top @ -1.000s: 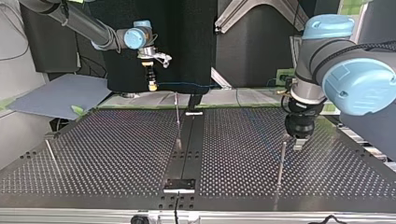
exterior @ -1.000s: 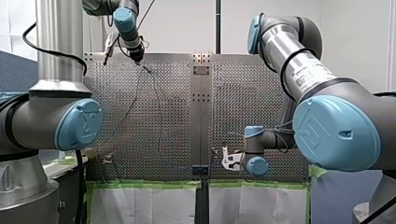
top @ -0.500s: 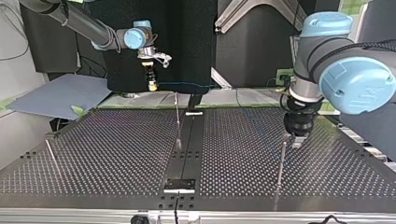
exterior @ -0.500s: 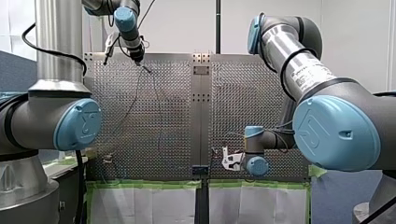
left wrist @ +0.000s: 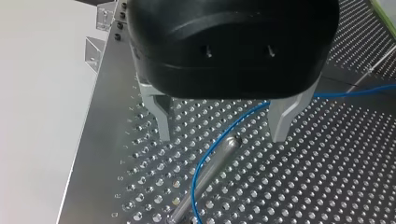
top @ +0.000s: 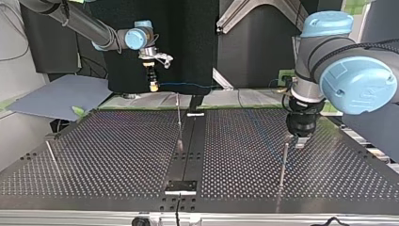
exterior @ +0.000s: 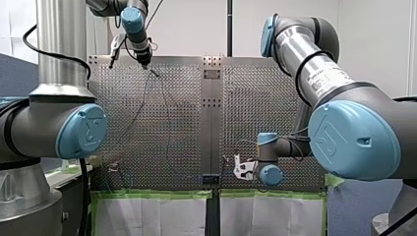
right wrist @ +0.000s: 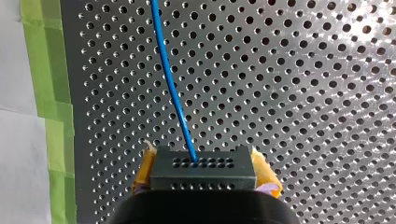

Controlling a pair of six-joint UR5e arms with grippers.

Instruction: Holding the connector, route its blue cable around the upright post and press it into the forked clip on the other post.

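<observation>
The forked clip cannot be picked out in any view, and in the front view the cable reads only as faint dark lines against the perforated table (exterior: 265, 98). In the right wrist view the right gripper (right wrist: 204, 173) is mostly cut off at the frame edge. Its yellow pads (right wrist: 144, 169) are clamped on either side of the black connector (right wrist: 203, 163), and the blue cable (right wrist: 172, 88) leaves the connector's face and runs ahead over the holes, beside a strip of green tape (right wrist: 46, 93). The top view puts that gripper at upper left, pointing down from an outstretched arm, raised over the table's far edge, with the cable running level toward the frame's centre. At the top view's right the left gripper (top: 300, 142) hangs straight down just above the upright post (top: 283, 165). In the left wrist view its metal fingers (left wrist: 161, 116) stand wide apart and hold nothing. The post lies under the gap between them, the cable curves round its tip, and post base and cable both run out of frame.
</observation>
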